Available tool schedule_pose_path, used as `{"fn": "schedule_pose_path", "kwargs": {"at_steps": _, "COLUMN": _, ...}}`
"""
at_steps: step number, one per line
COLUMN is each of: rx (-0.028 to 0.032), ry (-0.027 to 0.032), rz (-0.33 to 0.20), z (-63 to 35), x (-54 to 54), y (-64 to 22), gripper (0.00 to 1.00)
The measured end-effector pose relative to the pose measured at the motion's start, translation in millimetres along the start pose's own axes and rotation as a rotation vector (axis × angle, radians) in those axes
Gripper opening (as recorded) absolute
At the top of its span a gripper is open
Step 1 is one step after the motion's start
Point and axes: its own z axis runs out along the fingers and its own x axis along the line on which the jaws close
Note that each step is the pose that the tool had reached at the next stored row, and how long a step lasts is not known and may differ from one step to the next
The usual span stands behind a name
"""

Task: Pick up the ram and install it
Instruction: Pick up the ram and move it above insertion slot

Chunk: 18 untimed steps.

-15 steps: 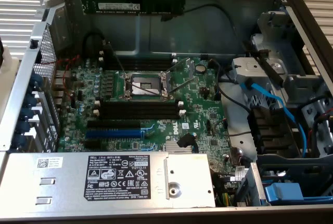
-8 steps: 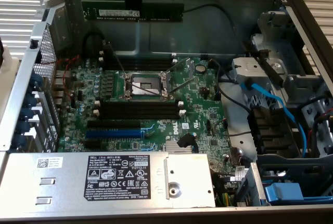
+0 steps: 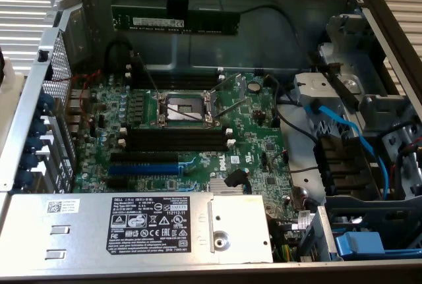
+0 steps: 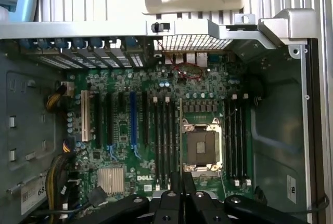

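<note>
An open Dell desktop case (image 3: pixel 26 132) lies under a Universal Robots arm. In the exterior view, the black gripper (image 3: pixel 178 10) hangs at 12 o'clock of the frame. Its fingers pinch the ram (image 3: pixel 211 22) near the middle of its length. The dark-green stick is held level in the air, its whitish label facing the camera. It is clear of the motherboard (image 3: pixel 254 126) and sits at 12 o'clock of the bare CPU socket (image 3: pixel 184 106).

Black memory slots (image 3: pixel 178 140) with white end clips lie just beside the socket at its 6 o'clock, and another bank (image 3: pixel 173 81) at its 12 o'clock. A blue expansion slot (image 3: pixel 146 167) lies at the socket's 7 o'clock, above the labelled power supply (image 3: pixel 158 228).

In the wrist view, the gripper (image 4: pixel 181 181) looks down on the board with its fingertips close together.
</note>
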Motion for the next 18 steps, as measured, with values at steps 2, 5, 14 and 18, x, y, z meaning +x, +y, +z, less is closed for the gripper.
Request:
{"fn": "schedule_pose_path", "kwargs": {"at_steps": 2, "rx": -0.0004, "ry": 0.0001, "rz": 0.000, "z": 2.9, "x": 0.6, "y": -0.1, "gripper": 0.12}}
{"fn": "schedule_pose_path", "kwargs": {"at_steps": 5, "rx": -0.0005, "ry": 0.0032, "rz": -0.003, "z": 5.2, "x": 0.7, "y": -0.2, "gripper": 0.12}}
{"fn": "schedule_pose_path", "kwargs": {"at_steps": 14, "rx": 0.0239, "ry": 0.0345, "rz": -0.014, "z": 8.9, "x": 0.5, "y": 2.3, "gripper": 0.12}}
{"fn": "schedule_pose_path", "kwargs": {"at_steps": 18, "rx": 0.0247, "ry": 0.0349, "rz": -0.018, "z": 14.9, "x": 0.7, "y": 4.3, "gripper": 0.12}}
